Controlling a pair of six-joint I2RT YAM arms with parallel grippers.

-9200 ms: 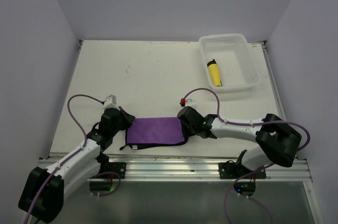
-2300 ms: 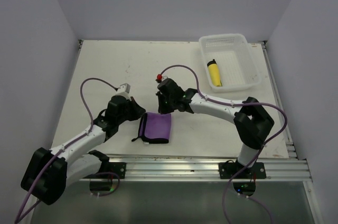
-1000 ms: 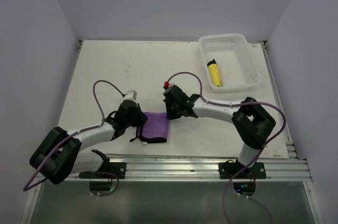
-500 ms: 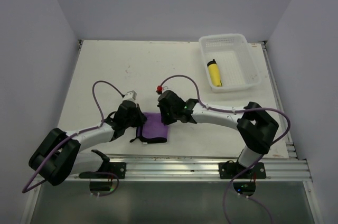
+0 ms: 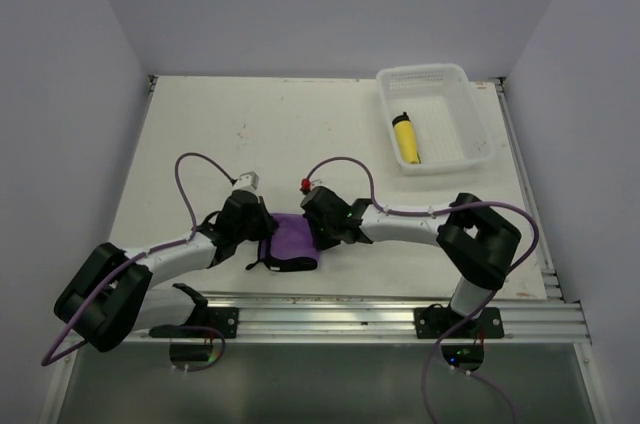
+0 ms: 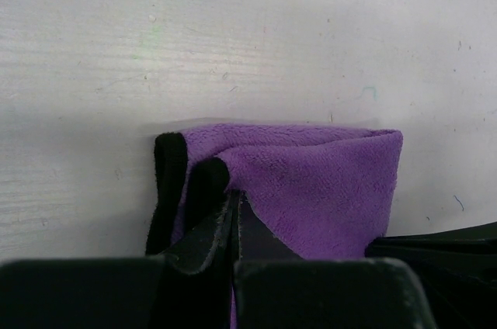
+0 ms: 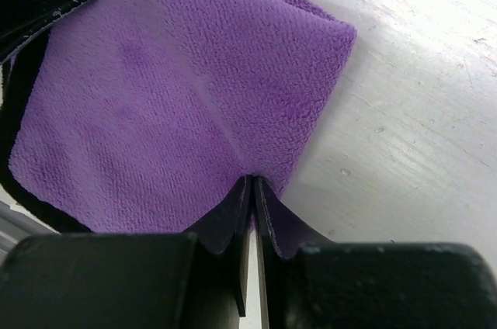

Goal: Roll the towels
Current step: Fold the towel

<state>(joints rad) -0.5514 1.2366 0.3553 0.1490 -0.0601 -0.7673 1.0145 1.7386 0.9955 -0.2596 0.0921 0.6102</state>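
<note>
Purple towel [image 5: 291, 244] folded near the worktop's [image 5: 250, 134] near edge, left end pinched by the closed left gripper [image 6: 235, 199], right fold clamped by the right gripper [image 7: 253, 183], yellow towel [image 5: 405, 138] laid rolled in the basket [image 5: 480, 129] at the far right corner

1. Table [image 5: 250, 134]: walls [image 5: 330, 4] to L, R & behind; rail [image 5: 330, 319] along near edge.
2. Front towel [image 5: 290, 244]: on table, close to near edge, a bit L of ctr, between the 2 grippers.
3. L gripper [image 5: 265, 239]: at front towel's L side, touching it.
4. R gripper [image 5: 318, 236]: at front towel's R side, touching it.
5. Basket [image 5: 421, 70]: on table, far R corner, well apart from front towel.
6. Far towel [image 5: 405, 139]: in basket, L half, lying front-to-back.
</note>
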